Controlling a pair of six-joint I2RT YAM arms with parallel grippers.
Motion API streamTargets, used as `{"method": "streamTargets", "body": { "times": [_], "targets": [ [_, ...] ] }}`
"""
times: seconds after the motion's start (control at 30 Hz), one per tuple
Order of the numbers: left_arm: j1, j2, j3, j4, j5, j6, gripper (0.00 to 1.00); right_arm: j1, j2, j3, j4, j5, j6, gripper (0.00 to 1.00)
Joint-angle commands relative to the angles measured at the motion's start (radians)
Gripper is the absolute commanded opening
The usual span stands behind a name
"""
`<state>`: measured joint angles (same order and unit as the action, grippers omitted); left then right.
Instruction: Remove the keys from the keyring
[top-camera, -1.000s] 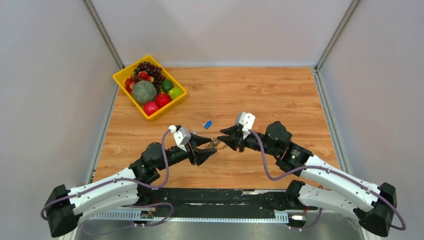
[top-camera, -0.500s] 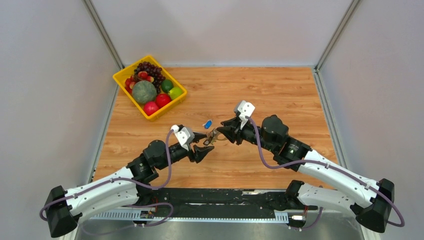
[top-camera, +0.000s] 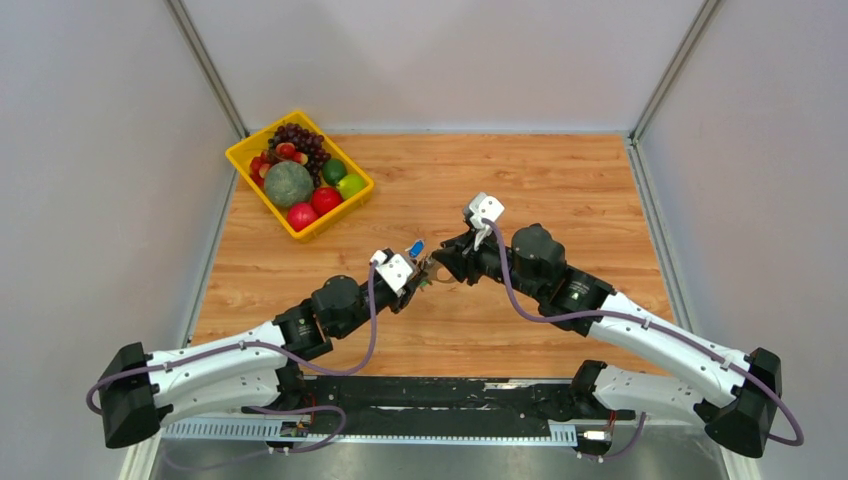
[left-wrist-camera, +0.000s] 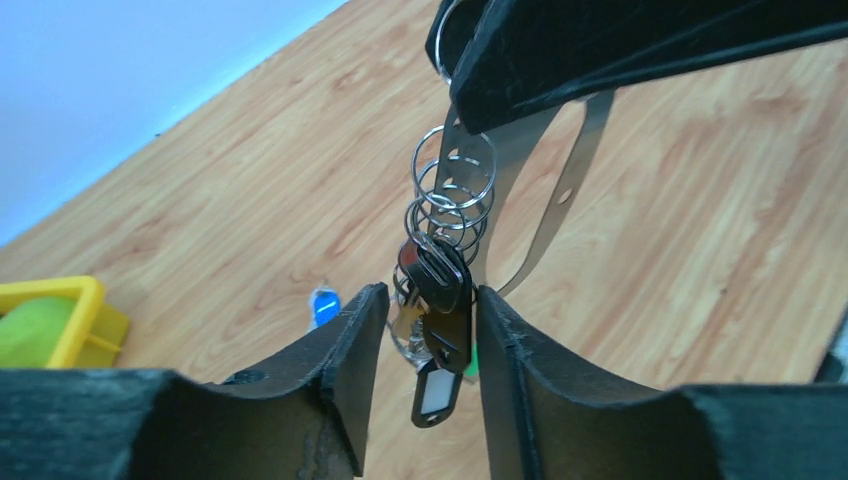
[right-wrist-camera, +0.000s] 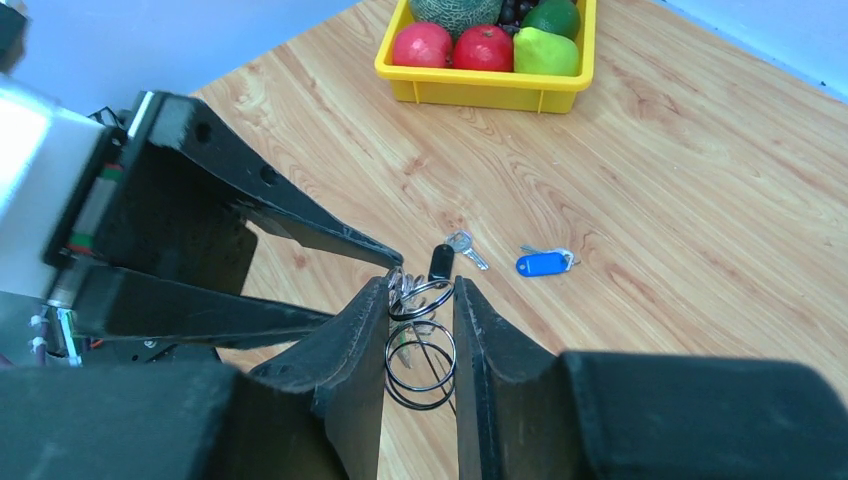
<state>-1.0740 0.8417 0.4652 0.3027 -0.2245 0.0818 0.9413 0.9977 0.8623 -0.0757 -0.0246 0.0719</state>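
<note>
The keyring (right-wrist-camera: 420, 360) is a chain of thin wire rings, and my right gripper (right-wrist-camera: 420, 292) is shut on it, holding it above the table. In the left wrist view the rings (left-wrist-camera: 455, 180) hang from the right gripper's finger (left-wrist-camera: 600, 50). Below them hang the keys (left-wrist-camera: 440, 285), a bunch with black heads and a black tag (left-wrist-camera: 430, 390). My left gripper (left-wrist-camera: 430, 295) is open, its jaws straddling the bunch. The right finger (left-wrist-camera: 500, 340) touches a black key, and a thin gap remains at the left finger (left-wrist-camera: 355, 340). From above, both grippers meet at the keys (top-camera: 430, 272).
A blue tag (right-wrist-camera: 543, 263) with a small ring and a loose silver key (right-wrist-camera: 466, 248) lie on the wooden table (top-camera: 560, 190) just beyond the grippers. A yellow basket (top-camera: 240, 155) of fruit stands at the far left corner.
My left arm has reached forward, bringing its jaws around the hanging bunch and narrowing them. The right gripper has shifted slightly away with the keyring.
</note>
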Motion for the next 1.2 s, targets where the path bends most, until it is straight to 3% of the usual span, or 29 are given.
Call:
{"method": "streamTargets", "body": {
  "times": [0.0, 0.17, 0.3, 0.53, 0.87, 1.17],
  "targets": [
    [-0.006, 0.036, 0.053, 0.039, -0.065, 0.06, 0.46, 0.001, -0.008, 0.061, 0.027, 0.011, 0.031, 0.0],
    [-0.006, 0.035, 0.054, 0.044, -0.082, 0.056, 0.35, 0.002, -0.014, 0.052, 0.027, 0.01, 0.028, 0.0],
    [-0.006, 0.014, 0.051, 0.036, -0.096, 0.042, 0.33, 0.001, -0.017, 0.04, 0.028, 0.007, 0.024, 0.0],
    [-0.006, -0.001, 0.054, 0.031, -0.084, 0.016, 0.4, 0.002, -0.021, 0.035, 0.027, -0.014, 0.026, 0.0],
    [-0.006, 0.005, 0.058, 0.026, -0.063, 0.007, 0.35, 0.001, -0.036, 0.02, 0.027, -0.019, 0.024, 0.0],
    [-0.006, -0.066, 0.08, -0.136, -0.027, -0.029, 0.44, 0.001, -0.058, -0.005, 0.03, -0.054, -0.091, 0.0]
  ]
}}
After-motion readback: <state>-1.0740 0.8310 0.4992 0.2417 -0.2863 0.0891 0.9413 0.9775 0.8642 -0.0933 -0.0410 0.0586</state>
